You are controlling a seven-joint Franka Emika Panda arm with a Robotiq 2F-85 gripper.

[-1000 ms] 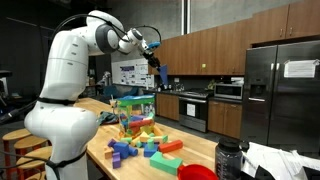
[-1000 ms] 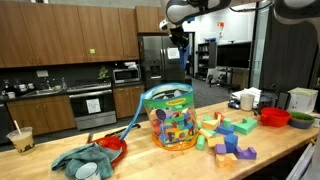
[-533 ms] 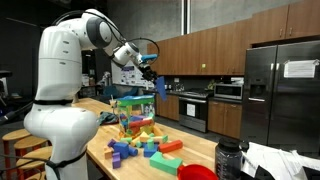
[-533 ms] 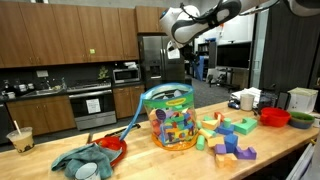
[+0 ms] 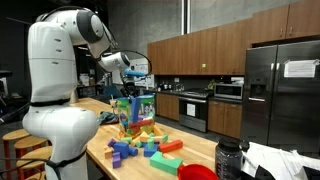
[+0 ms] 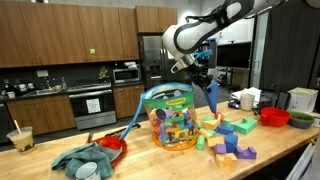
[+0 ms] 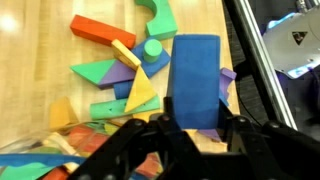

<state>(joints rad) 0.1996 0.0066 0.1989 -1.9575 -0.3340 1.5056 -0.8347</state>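
My gripper is shut on a tall blue block, its fingers pressing the block's two sides. In an exterior view the gripper holds the blue block tilted in the air, just beside the top of a clear bin full of coloured blocks. Below it a loose pile of blocks lies on the wooden table. In an exterior view the gripper hangs above the bin and the pile. The wrist view shows the pile under the block.
A red bowl and a white cup stand past the pile. Another red bowl, a teal cloth and an iced drink sit at the other end. A dark jar stands near the table's end.
The arm has swung down from high above the table, carrying the blue block to just beside the bin's top. The grip on the block has not changed.
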